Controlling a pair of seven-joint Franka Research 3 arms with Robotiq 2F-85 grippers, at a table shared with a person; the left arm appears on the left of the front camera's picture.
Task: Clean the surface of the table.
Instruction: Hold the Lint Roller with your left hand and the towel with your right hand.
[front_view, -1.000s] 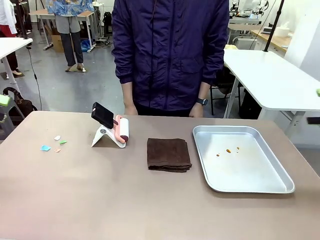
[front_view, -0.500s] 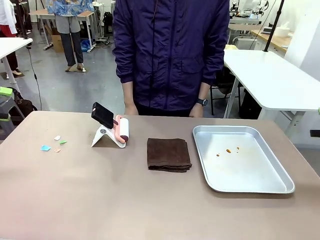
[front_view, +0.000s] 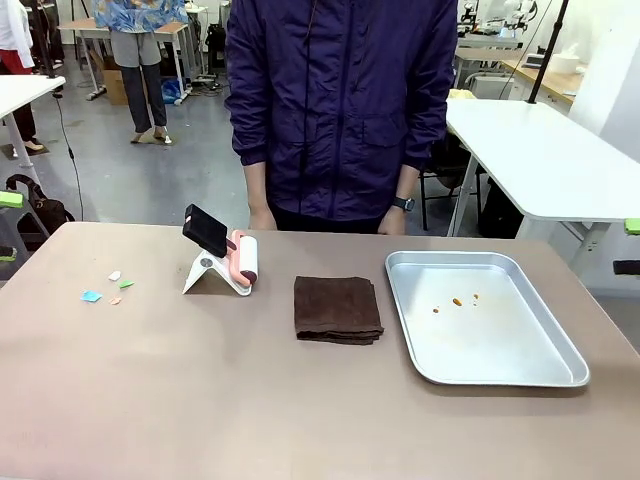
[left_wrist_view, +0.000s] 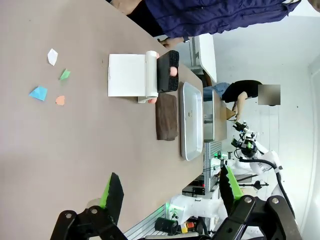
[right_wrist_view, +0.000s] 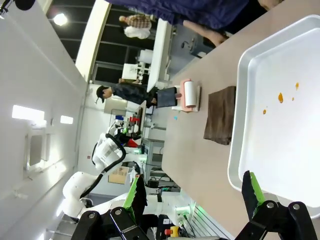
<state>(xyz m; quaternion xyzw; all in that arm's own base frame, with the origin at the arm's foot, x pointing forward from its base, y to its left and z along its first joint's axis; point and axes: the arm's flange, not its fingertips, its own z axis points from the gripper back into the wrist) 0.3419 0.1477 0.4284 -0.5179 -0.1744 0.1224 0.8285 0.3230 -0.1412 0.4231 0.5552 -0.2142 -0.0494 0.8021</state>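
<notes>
The brownish table (front_view: 200, 400) carries a few small coloured paper scraps (front_view: 105, 287) at its left. In the left wrist view these scraps (left_wrist_view: 39, 93) lie well ahead of my left gripper (left_wrist_view: 170, 190), which is open and holds nothing. Its green fingertips just show at the left edge of the front view (front_view: 6, 226). My right gripper (right_wrist_view: 194, 195) is open and empty too, hovering off the near corner of the metal tray (right_wrist_view: 300, 65). It peeks in at the right edge of the front view (front_view: 630, 247).
A pink lint roller (front_view: 240, 258) rests on a white stand beside a folded brown cloth (front_view: 337, 308). The metal tray (front_view: 520, 375) holds a few orange spots (front_view: 457, 301). A person in a dark jacket (front_view: 340, 110) stands at the far edge.
The gripper tips at both picture edges have shifted slightly. Nothing on the table has moved.
</notes>
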